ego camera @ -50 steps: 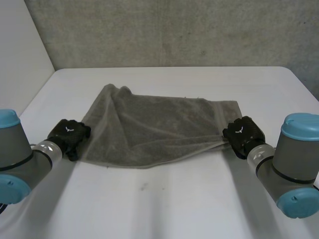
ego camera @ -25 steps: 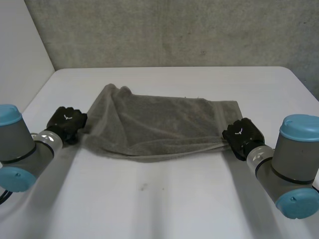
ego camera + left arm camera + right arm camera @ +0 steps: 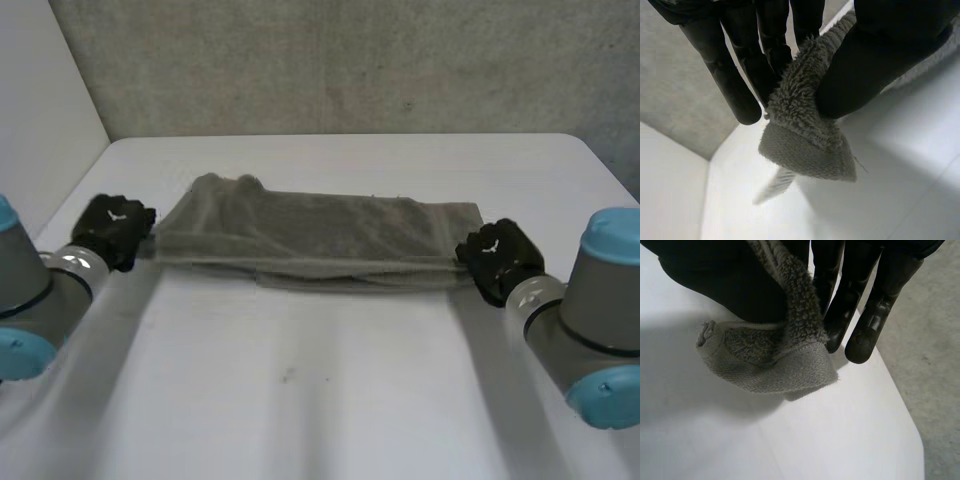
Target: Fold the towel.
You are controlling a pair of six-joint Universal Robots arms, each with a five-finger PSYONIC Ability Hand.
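At the left of the white worktop [image 3: 330,400], the left robot hand [image 3: 115,228] pinches the left end of the grey towel [image 3: 320,240] between its thumb and fingers [image 3: 720,60]. A hemmed corner pokes out past the fingertips. The towel spans the far middle of the worktop as a narrow band between the two hands, with a second layer showing along its near edge. At the right, the right robot hand [image 3: 497,258] grips the towel's right end, a hemmed corner bunched under its thumb.
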